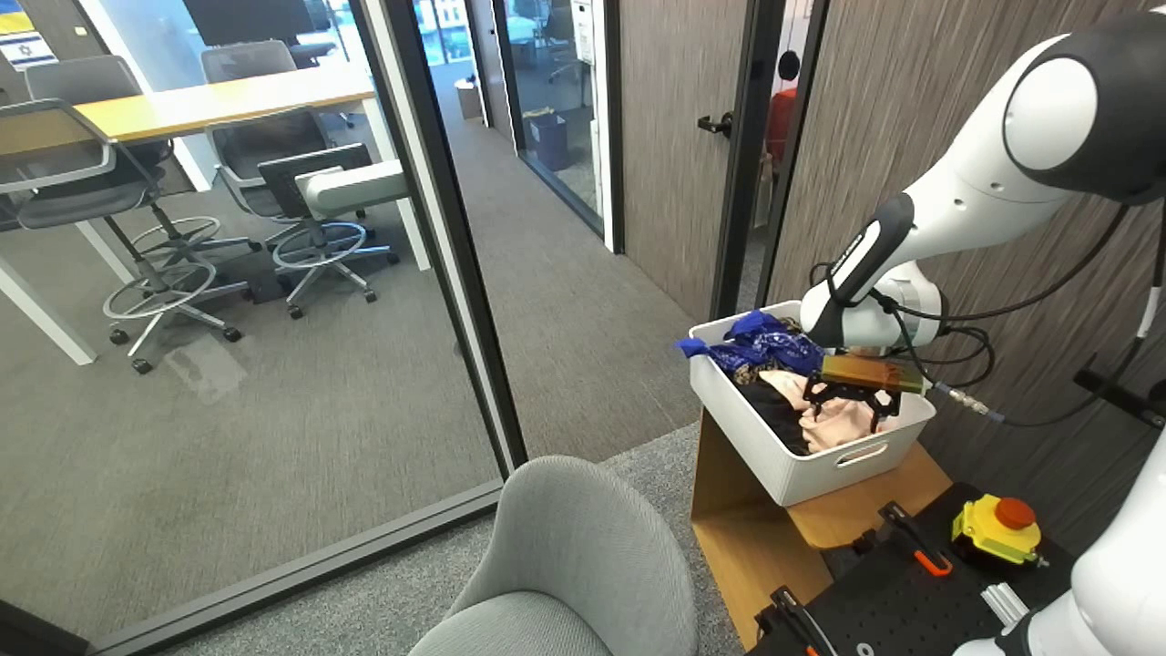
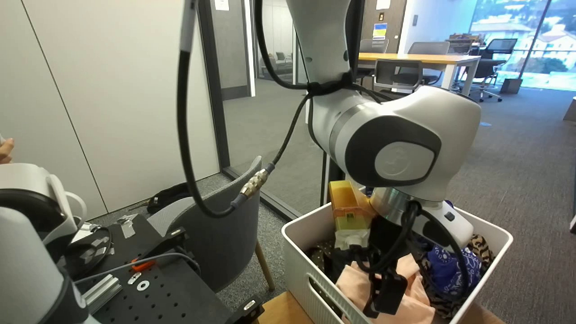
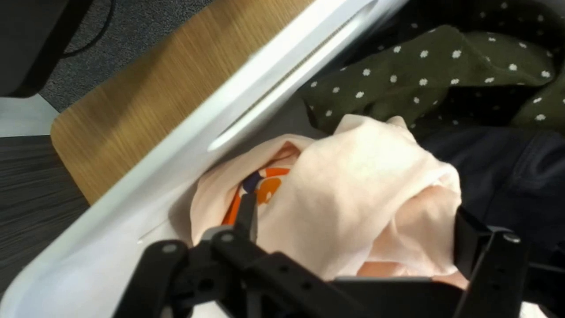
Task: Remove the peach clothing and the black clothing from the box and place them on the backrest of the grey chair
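Gripper [image 3: 354,221] spread wide, nothing clamped; in wrist view its fingers flank peach clothing [image 3: 348,194], bunched near wall of box [image 3: 176,150]. In exterior view, black clothing [image 1: 772,415] beside peach clothing inside box (blue cloth [image 1: 774,346] pokes over rim); grey chair [image 1: 592,538] apart from box. In exterior view, leopard-print cloth [image 2: 481,247] next to blue cloth, gripper low over peach clothing.
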